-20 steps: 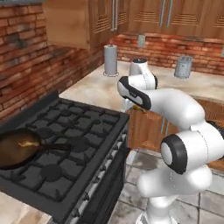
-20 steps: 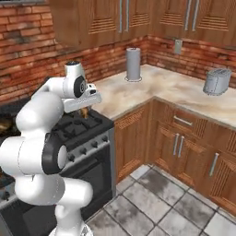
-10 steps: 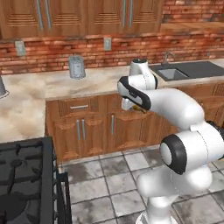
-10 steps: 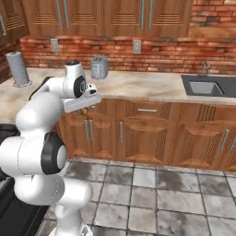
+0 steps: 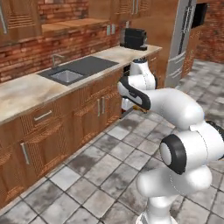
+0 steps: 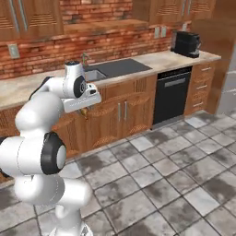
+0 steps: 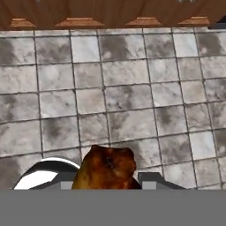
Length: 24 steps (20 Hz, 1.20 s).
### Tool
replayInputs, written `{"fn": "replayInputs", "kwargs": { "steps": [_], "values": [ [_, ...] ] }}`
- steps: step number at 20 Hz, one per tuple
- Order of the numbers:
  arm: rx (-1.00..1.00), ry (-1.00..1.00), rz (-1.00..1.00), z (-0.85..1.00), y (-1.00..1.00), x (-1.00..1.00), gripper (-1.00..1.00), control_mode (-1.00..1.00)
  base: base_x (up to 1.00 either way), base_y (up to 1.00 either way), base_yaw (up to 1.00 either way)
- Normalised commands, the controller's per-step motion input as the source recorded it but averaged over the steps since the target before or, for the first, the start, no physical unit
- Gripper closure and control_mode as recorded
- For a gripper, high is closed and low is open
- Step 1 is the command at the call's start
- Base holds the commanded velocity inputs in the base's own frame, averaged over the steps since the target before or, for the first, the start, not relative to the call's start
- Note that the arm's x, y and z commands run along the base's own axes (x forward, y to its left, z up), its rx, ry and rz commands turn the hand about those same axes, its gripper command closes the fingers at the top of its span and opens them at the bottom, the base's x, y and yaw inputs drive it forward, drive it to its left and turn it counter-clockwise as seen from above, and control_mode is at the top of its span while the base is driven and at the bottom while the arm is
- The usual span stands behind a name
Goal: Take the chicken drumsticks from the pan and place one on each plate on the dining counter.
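A golden-brown chicken drumstick (image 7: pixel 106 164) sits between the fingers of my gripper (image 7: pixel 108 180), which is shut on it. The hand hangs over the grey tiled floor, held close in front of the arm. From the right base view the gripper (image 6: pixel 85 110) points down below the white wrist, with a brown bit of the drumstick (image 6: pixel 84 112) at its tips. In the left base view the gripper (image 5: pixel 139 106) is mostly hidden behind the forearm. The pan, the plates and the dining counter are out of view.
A beige worktop with a sink (image 5: pixel 65 76) (image 6: pixel 95 74) runs along the brick wall over wooden cabinets. A black coffee machine (image 5: pixel 134 38) (image 6: pixel 186 44) stands at its end, above a dark dishwasher (image 6: pixel 170 95). A tall steel fridge (image 5: pixel 183 39) follows. Tiled floor (image 7: pixel 123 88) lies open to the right.
The whole scene has swept sideways as the base turned: the stove and pan left the views, then the sink and coffee machine came in. The arm keeps its pose with the drumstick held.
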Motion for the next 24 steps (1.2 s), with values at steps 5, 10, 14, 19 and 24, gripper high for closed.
{"fn": "replayInputs", "kwargs": {
  "steps": [5, 10, 14, 19, 24],
  "values": [
    [0.0, 0.0, 0.0, 0.0, 0.0, 0.0, 1.0, 1.0, 0.0, 0.0, -1.0],
    [0.0, 0.0, 0.0, 0.0, 0.0, 0.0, 1.0, 1.0, 0.0, 0.0, -1.0],
    [0.0, 0.0, 0.0, 0.0, 0.0, 0.0, 1.0, 1.0, 0.0, 0.02, -1.0],
    [0.0, 0.0, 0.0, 0.0, 0.0, 0.0, 1.0, 1.0, 0.41, 0.2, -0.84],
    [0.0, 0.0, 0.0, 0.0, 0.0, 0.0, 1.0, 1.0, 0.51, -0.17, -0.14]
  ]
}}
